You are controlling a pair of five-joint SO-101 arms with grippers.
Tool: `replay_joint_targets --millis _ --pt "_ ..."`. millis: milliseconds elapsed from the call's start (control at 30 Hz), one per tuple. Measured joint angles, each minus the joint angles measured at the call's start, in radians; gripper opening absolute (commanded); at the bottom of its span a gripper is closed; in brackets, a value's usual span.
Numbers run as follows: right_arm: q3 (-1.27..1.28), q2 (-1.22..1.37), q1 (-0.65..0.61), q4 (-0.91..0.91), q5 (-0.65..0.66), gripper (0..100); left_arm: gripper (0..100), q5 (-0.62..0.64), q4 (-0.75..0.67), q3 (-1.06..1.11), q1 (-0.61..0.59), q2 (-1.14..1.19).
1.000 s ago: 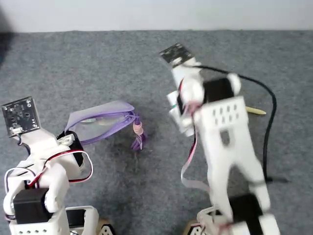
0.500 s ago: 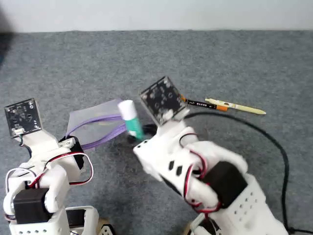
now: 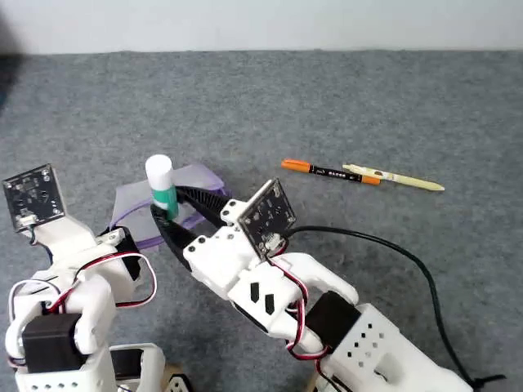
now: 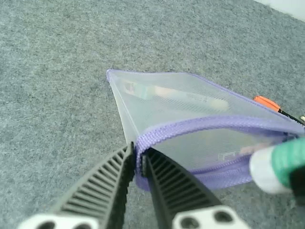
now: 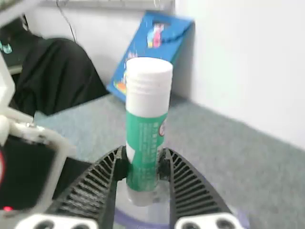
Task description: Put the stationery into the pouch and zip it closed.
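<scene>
Right claw point(image 3: 166, 202) is clamped on a glue stick point(image 3: 161, 184). It grips the green body and holds the stick upright, white cap on top, over the open mouth of the purple pouch point(image 3: 131, 200). Left claw point(image 4: 138, 155) is pinched together on the pouch's purple zip edge and holds that lip raised above the grey table point(image 3: 368, 98).

The high view adds an orange pen point(image 3: 327, 172) and a cream pen point(image 3: 392, 176). They lie in a line with their ends overlapping, well apart from the pouch, on the right arm's side.

The left wrist view looks through the pouch's translucent mesh side. One long pale item point(image 4: 171, 94) lies inside along the far edge. The glue stick's pale end shows just beside the zip opening.

The right wrist view shows black ribbed fingers point(image 5: 107, 186) pressing the glue stick from both sides. Behind it, a blue box point(image 5: 152, 43) leans against a white wall.
</scene>
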Motion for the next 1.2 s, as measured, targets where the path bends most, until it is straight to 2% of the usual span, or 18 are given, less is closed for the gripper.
replay_joint_targets --millis 267,500,667,933,1200 --pt "0.029 0.167 -0.003 -0.206 0.025 0.8 1 0.006 0.000 0.000 0.000 0.000" --pt "0.037 0.184 -0.005 -0.229 0.025 0.8 1 0.006 0.000 -0.023 0.000 0.021" --pt "0.038 0.216 -0.005 -0.229 0.025 1.6 1 0.034 0.044 -0.152 0.000 0.141" --pt "0.038 0.310 0.035 -0.276 0.095 22.7 1 0.063 0.094 -0.344 0.000 0.354" --pt "0.037 0.293 0.037 -0.241 0.100 14.3 1 0.064 0.094 -0.347 0.002 0.362"
